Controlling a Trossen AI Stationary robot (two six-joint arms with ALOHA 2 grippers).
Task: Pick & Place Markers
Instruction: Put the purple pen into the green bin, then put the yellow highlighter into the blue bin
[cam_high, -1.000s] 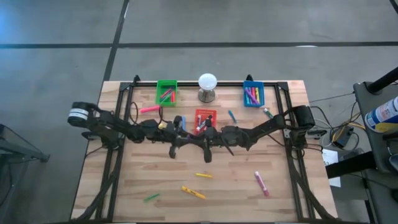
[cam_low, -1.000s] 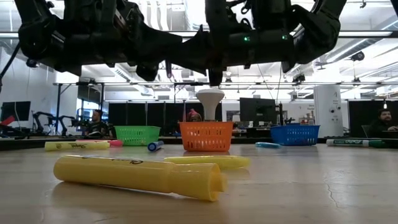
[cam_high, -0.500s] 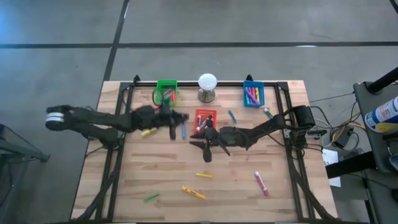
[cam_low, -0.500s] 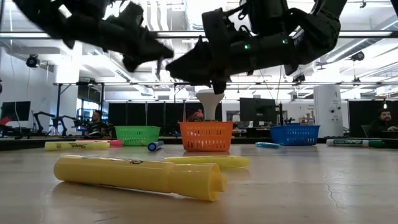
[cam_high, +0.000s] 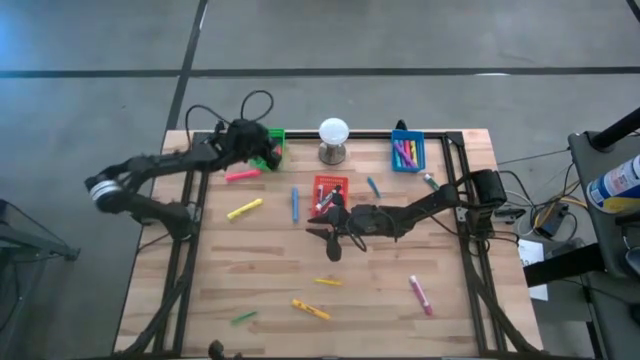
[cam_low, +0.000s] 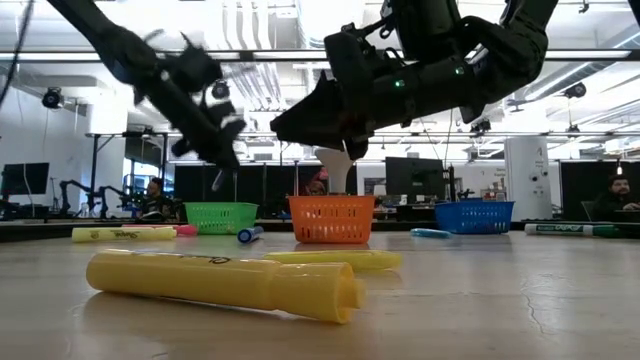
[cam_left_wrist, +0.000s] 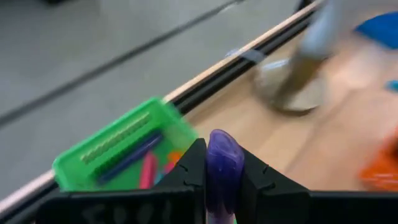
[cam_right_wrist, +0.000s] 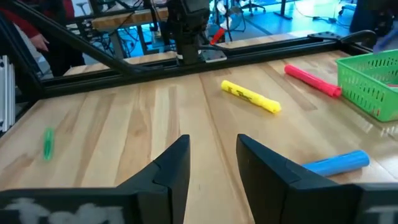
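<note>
Delivery step: left gripper clamps a purple marker near the green bin, release over it due next; right gripper idle, parted, empty.

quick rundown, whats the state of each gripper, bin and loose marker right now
left gripper: shut on a purple marker, over the green bin
right gripper: open, empty, mid-table
green bin: holds markers
red bin: holds markers
blue bin: holds markers
yellow marker: lying loose
pink marker: lying loose beside the green bin
</note>
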